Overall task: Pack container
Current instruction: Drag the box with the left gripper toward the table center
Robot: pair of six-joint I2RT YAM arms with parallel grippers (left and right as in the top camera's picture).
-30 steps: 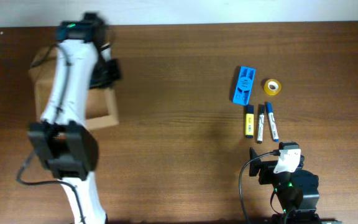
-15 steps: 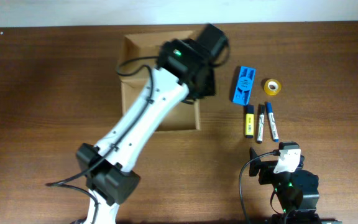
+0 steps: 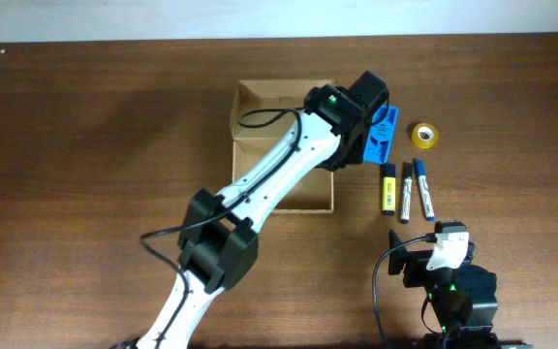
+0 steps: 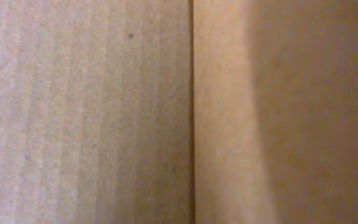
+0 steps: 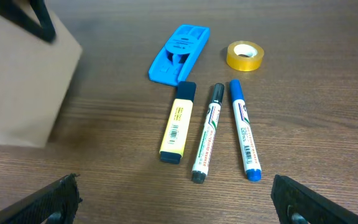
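Left pincer (image 3: 352, 121) is gripping the right wall of the container (image 3: 260, 116) and carrying it. Its own camera is showing only cardboard, and its fingers are closed on the wall. The container is hanging open in the upper middle of the overhead frame, held above the table (image 3: 114, 145), its long axis running top to bottom. Just beside its right wall a blue plastic holder (image 3: 381, 133) is lying, with a yellow tape roll (image 3: 424, 135) further right. Below them a yellow highlighter (image 3: 388, 188), a black-capped marker (image 3: 406, 192) and a blue marker (image 3: 423, 190) are lying side by side, parallel to the container. The right pincer (image 5: 179, 202) is sitting at lower right, fingers spread wide and empty. It is directly below the markers and looks to be the nearer one for a lengthwise pick, with bare wood around them.
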